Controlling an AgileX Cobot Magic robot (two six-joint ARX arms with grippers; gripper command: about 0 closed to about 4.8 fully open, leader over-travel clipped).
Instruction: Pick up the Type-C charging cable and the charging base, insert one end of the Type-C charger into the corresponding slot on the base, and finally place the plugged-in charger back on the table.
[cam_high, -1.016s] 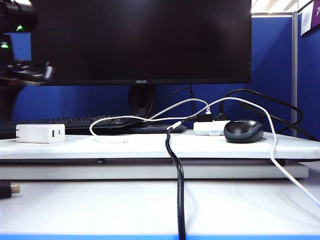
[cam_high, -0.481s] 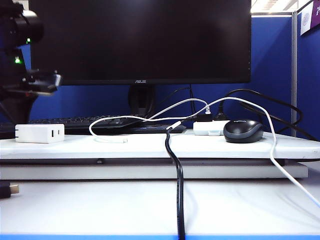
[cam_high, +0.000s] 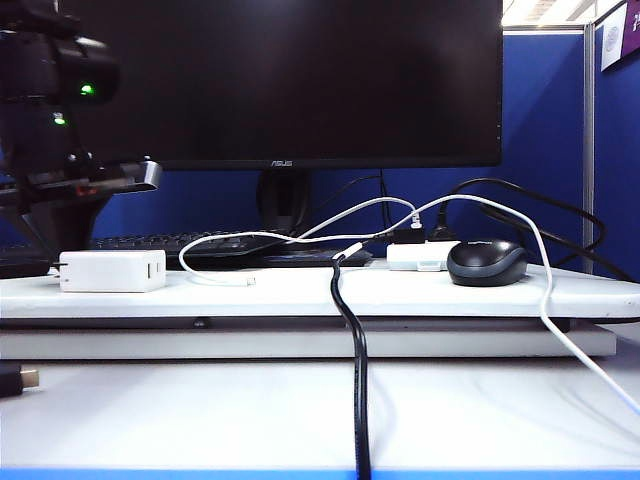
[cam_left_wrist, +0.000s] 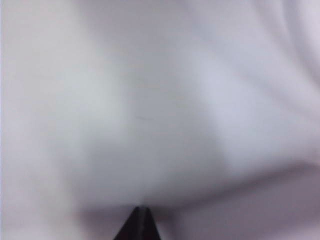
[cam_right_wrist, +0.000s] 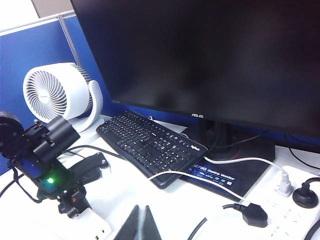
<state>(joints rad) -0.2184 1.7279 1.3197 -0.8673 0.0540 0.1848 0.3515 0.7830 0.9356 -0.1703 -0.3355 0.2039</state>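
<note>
The charging base (cam_high: 112, 271), a white block with dark slots, lies at the left end of the raised white board (cam_high: 300, 295) of the table. My left arm (cam_high: 60, 150) stands right behind it. The right wrist view shows the left gripper (cam_right_wrist: 75, 206) pointing down against the end of the base (cam_right_wrist: 95, 229). The left gripper (cam_left_wrist: 141, 210) is shut with nothing between its jaws, close over a blurred white surface. The Type-C charging cable (cam_high: 215, 237) loops over the board, its plug (cam_high: 243, 281) lying flat. My right gripper (cam_right_wrist: 143, 222) hovers shut, apart from everything.
A black monitor (cam_high: 280, 80) and keyboard (cam_right_wrist: 150, 145) fill the back. A dark mouse (cam_high: 487, 262) and a white hub with black plugs (cam_high: 420, 255) sit at the right. A thick black cable (cam_high: 358, 380) hangs over the board's front edge. A white fan (cam_right_wrist: 52, 92) stands behind the left arm.
My left arm has swung to the right in the exterior view, and the charging base has slid right along the board with it. The cables and mouse have not moved.
</note>
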